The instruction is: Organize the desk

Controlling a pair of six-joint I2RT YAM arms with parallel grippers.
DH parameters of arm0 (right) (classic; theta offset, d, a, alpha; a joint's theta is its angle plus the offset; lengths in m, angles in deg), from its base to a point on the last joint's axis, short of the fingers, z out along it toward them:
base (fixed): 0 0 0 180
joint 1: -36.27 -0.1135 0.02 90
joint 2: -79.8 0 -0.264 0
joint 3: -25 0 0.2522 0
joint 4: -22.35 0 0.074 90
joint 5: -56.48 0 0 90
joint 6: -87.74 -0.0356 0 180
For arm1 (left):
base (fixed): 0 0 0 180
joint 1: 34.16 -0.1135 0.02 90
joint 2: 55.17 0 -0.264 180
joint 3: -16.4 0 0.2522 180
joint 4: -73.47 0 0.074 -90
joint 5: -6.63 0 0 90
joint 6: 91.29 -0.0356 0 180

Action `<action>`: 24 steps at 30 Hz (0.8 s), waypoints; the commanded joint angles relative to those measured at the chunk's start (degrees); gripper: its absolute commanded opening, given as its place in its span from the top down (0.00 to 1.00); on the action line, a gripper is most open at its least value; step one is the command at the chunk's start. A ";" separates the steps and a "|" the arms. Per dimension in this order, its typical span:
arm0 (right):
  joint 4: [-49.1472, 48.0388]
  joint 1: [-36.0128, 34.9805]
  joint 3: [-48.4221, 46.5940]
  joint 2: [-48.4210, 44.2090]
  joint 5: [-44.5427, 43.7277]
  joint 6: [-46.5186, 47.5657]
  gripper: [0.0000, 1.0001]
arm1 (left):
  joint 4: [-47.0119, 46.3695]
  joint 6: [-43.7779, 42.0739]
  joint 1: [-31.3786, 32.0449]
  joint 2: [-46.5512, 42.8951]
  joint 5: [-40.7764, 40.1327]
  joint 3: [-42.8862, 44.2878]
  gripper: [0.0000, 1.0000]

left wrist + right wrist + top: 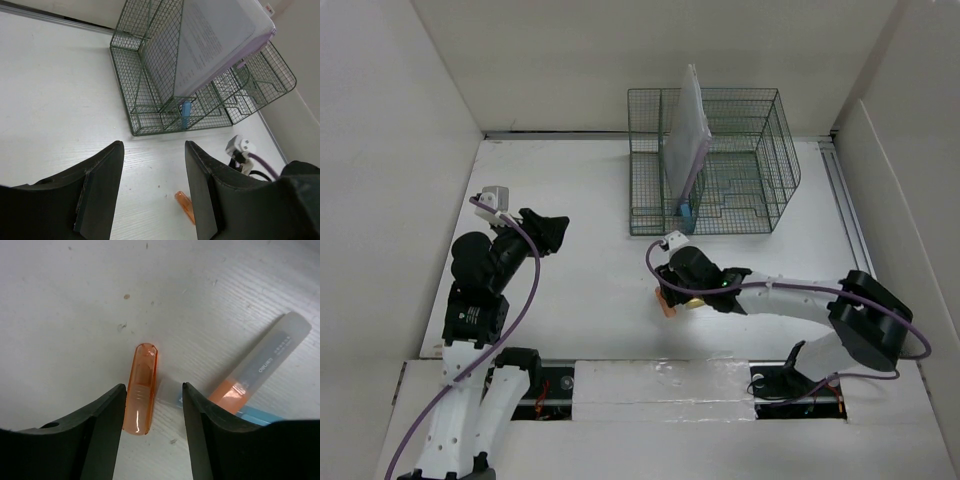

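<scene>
Beside the right tool (152,392), print on the frosted marker (265,360) is illegible.

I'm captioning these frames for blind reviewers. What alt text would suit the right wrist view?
The right gripper is open over the white desk, a translucent orange cap lying flat between its black fingers. To the right lies a frosted pen with an orange band, partly over something blue.
</scene>
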 commanded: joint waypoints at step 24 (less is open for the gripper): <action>0.05 -2.32 -8.63 13.95 1.89 0.37 0.60 | -2.56 -0.46 -0.25 -0.12 0.84 -0.02 0.52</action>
